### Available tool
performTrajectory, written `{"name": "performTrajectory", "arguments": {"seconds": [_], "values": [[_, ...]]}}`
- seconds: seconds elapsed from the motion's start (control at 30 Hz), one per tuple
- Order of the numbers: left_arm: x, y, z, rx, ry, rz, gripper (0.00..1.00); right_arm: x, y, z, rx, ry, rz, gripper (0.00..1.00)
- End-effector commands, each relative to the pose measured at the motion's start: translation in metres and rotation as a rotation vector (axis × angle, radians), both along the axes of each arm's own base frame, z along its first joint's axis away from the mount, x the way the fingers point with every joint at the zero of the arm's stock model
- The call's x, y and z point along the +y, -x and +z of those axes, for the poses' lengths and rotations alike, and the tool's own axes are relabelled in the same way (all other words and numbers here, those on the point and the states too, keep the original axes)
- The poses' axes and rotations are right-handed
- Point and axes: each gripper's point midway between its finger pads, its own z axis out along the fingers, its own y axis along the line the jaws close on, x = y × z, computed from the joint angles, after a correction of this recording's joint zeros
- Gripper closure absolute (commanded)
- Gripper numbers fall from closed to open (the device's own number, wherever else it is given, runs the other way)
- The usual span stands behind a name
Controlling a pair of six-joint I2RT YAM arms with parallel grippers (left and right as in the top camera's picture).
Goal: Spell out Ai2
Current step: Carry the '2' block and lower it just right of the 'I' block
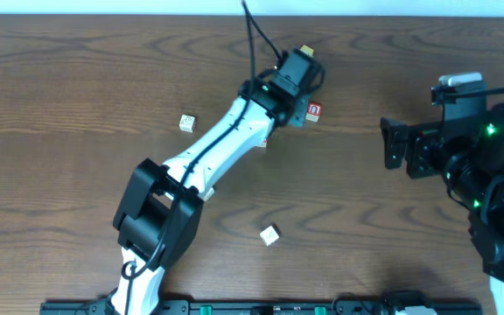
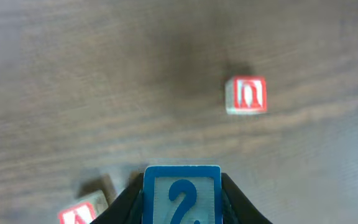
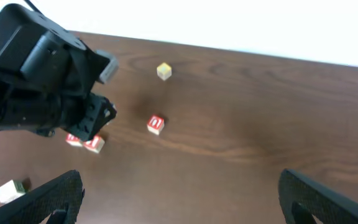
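Blue-bordered and face up to the wrist camera, the 2 block (image 2: 182, 196) is pinched on both sides by the left jaws, which are closed snugly on it. Whether it is touching the wooden counter (image 2: 55, 74) or held just above it, I cannot tell. Just to its lower left lies a red A block (image 2: 79, 213), half cut off by the frame edge. From the right wrist view, a second red block (image 3: 95, 144) sits touching the A's side beneath the left arm (image 1: 226, 131); its letter is too small to read. Another red block (image 2: 247, 94), marked with something like an n, lies well apart. The right jaws are spread wide with nothing in them, off to the side.

This looks like the last step: placing the 2 at the end of the row. The next move calls for lowering it just beside the second block, square to the line, and letting go without nudging the neighbours.
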Motion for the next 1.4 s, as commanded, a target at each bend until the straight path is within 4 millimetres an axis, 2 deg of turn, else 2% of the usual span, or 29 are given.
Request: {"name": "performTrajectory", "arguments": {"seconds": [0.0,0.2,0.3,0.47,0.6,0.67,0.8,0.97,1.37], "values": [[0.005,0.008,-0.001,0.027,-0.014,0.007,0.94,-0.002,0.007,0.002,0.009,-0.013,-0.007,0.01],[0.019,0.027,0.029,0.035,-0.01,-0.017,0.94,0.002,0.01,-0.001,0.032,-0.033,0.008,0.01],[0.027,0.04,0.028,0.018,0.01,-0.019,0.94,0.006,0.011,0.0,0.03,-0.047,0.026,0.01],[0.015,0.043,0.004,-0.04,0.114,-0.058,0.94,0.007,0.011,0.0,0.029,-0.05,0.032,0.01],[0.004,0.038,-0.022,-0.037,0.116,-0.066,0.94,0.007,0.009,0.001,0.022,-0.05,0.032,0.01],[-0.001,0.037,-0.041,-0.013,0.115,-0.052,0.94,0.008,0.007,0.002,0.016,-0.05,0.032,0.01],[-0.002,0.037,-0.063,0.02,0.099,-0.004,0.94,0.008,0.003,0.0,0.021,-0.05,0.032,0.01],[0.008,0.031,-0.071,-0.007,0.047,0.049,0.94,0.008,-0.001,-0.005,0.041,-0.05,0.033,0.01],[0.006,0.031,-0.081,0.005,0.051,0.061,0.94,0.013,-0.003,-0.007,0.055,-0.069,0.046,0.01]]}}
